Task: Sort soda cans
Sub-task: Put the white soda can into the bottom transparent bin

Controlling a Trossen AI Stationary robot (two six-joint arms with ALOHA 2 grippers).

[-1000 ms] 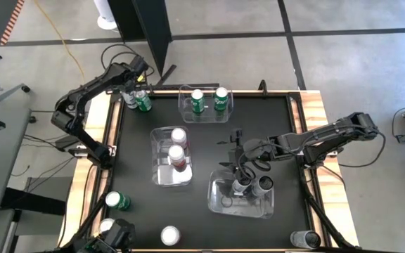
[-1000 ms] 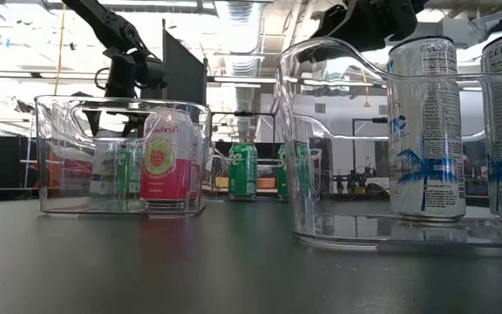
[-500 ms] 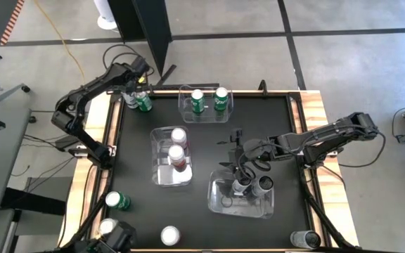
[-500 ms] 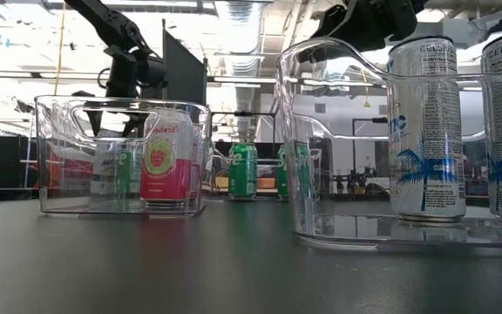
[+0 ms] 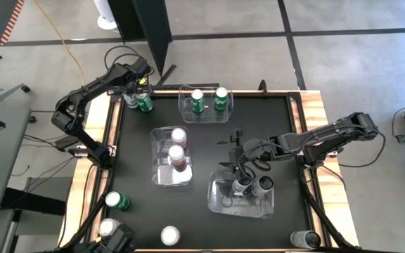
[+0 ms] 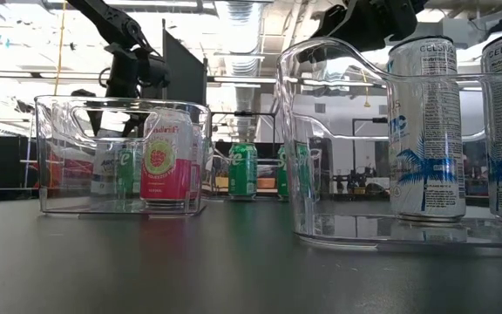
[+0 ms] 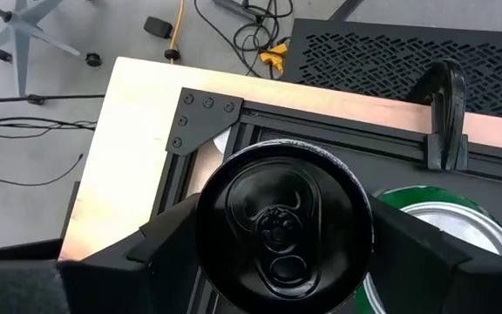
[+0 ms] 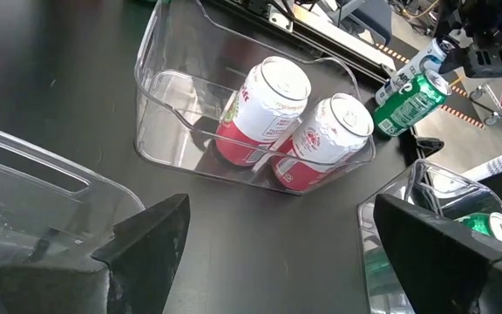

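My left gripper [image 5: 131, 93] is at the table's far left corner, shut on a black-topped soda can [image 7: 273, 218]. A green can [image 5: 144, 103] stands right beside it. My right gripper [image 5: 241, 160] hangs open and empty over the near right bin [image 5: 220, 204], which holds two dark-topped cans [image 5: 241, 186]. Two red-pink cans [image 8: 264, 109] stand in the middle bin [image 5: 157, 176]. The far bin [image 5: 185, 112] has two green cans [image 5: 197, 100] in it. Loose cans stand along the near edge: a green one [image 5: 116, 202] and others [image 5: 169, 235]. My left gripper pinches the black-topped can between its two fingers [image 7: 159, 249], on opposite sides of the wall just under the top rim [image 7: 202, 228]. The fingers slant steeply down from above. The can is upright; I cannot tell whether its base is on the table.
A black clamp [image 7: 447, 113] and the wooden table frame [image 7: 138, 148] lie just beyond the held can. A dark can [image 5: 302, 239] stands at the near right corner. The bare black mat [image 5: 280, 133] stretches between the bins on the right.
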